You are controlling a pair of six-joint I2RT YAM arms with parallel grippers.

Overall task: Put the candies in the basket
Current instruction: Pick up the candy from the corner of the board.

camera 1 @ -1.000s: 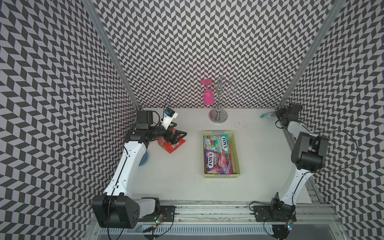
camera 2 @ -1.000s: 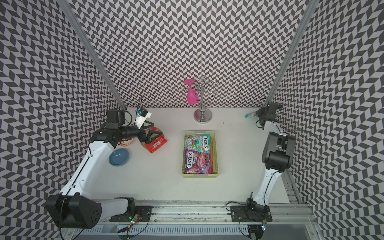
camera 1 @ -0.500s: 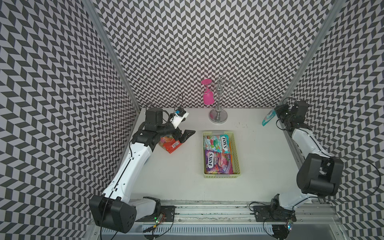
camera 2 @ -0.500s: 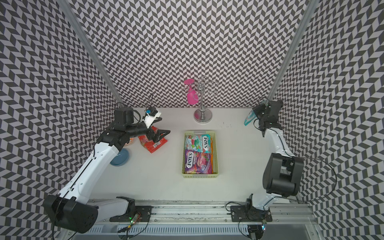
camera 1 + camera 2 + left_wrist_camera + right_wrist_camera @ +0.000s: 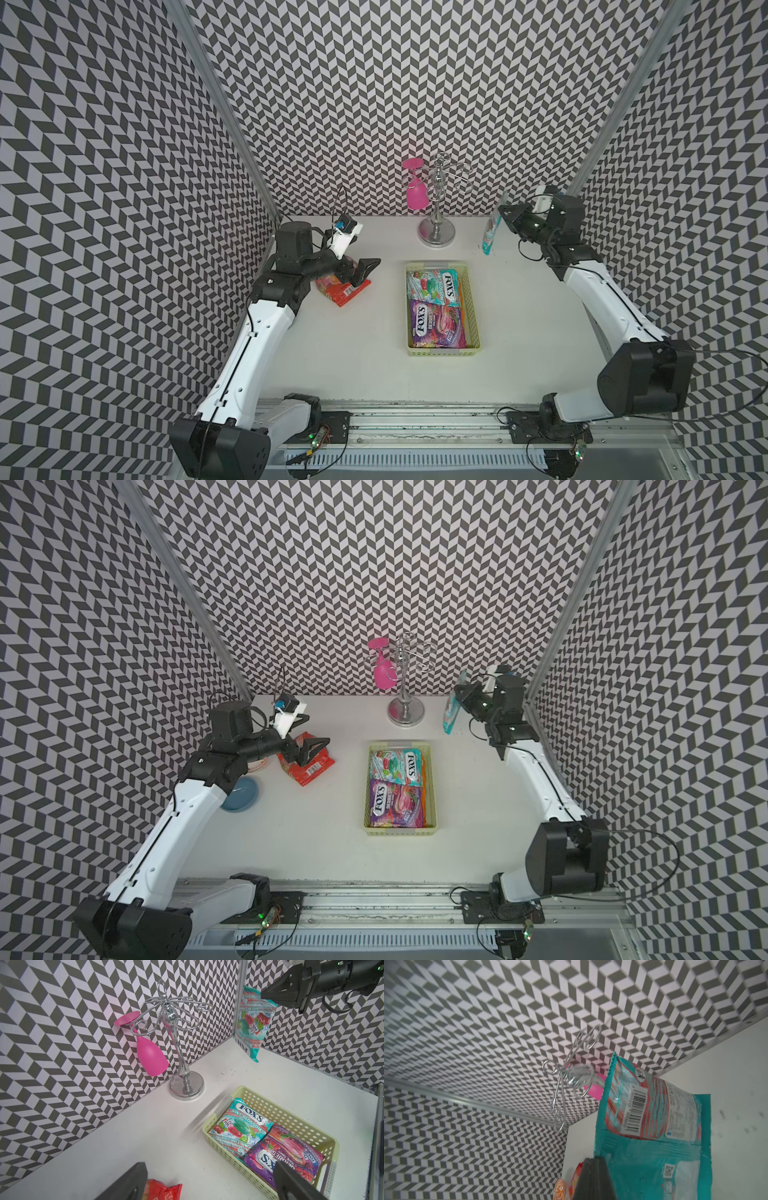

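Note:
The pale green basket (image 5: pixel 471 308) (image 5: pixel 400 831) (image 5: pixel 290 1118) sits mid-table and holds a teal candy bag (image 5: pixel 434 286) and a purple one (image 5: pixel 436 328). A red-orange candy bag (image 5: pixel 347 293) (image 5: pixel 312 767) (image 5: pixel 164 1190) lies left of it. My left gripper (image 5: pixel 362 272) (image 5: pixel 312 748) (image 5: pixel 207 1184) is wide open high above that bag, holding nothing. My right gripper (image 5: pixel 503 210) (image 5: pixel 459 690) (image 5: pixel 593 1165) is shut on the top edge of another teal candy bag (image 5: pixel 491 232) (image 5: pixel 452 712) (image 5: pixel 252 1026) (image 5: pixel 654 1126), which hangs above the back right of the table.
A chrome stand (image 5: pixel 436 232) (image 5: pixel 186 1086) with a pink glass (image 5: pixel 417 195) hanging upside down stands at the back, between the two grippers. A blue bowl (image 5: pixel 241 798) sits under the left arm. Patterned walls close in the table on three sides.
My right gripper has lifted the teal bag out of the back right corner and carried it left toward the stand. The left arm rose slightly over the red-orange bag, still open.

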